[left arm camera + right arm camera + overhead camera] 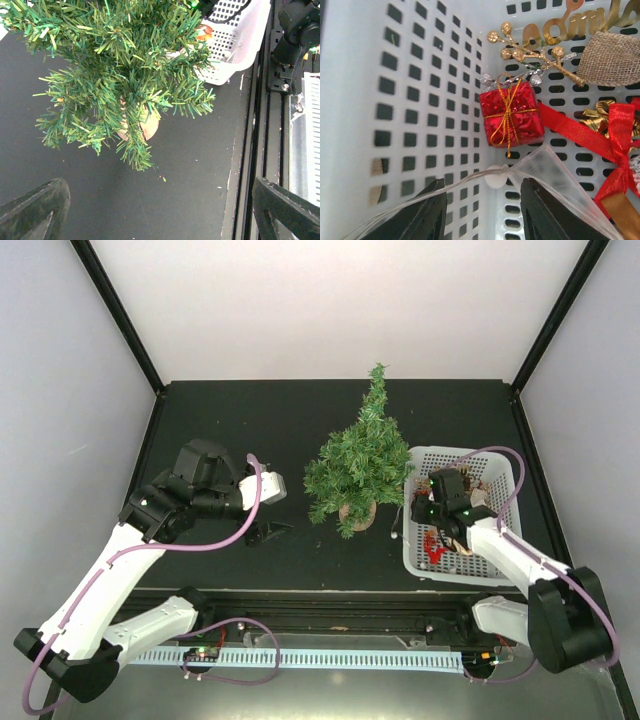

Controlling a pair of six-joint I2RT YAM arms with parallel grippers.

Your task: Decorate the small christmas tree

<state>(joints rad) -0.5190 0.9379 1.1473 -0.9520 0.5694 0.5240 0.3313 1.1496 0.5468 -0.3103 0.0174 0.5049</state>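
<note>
I count: small christmas tree (358, 465) 1 | white basket (395, 100) 1 | left pincer (160, 195) plus right pincer (482, 187) 2 | red gift box (511, 114) 1 | red ribbon bow (620, 150) 1 | gold berry sprig (520, 47) 1 | burlap piece (612, 57) 1

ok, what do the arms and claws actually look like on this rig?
Left arm and right arm: white links, black joints and wrist housings, a lilac cable looped along each, a small green light at the right wrist. Left claw and right claw: two plain black tapered fingers each.
</note>
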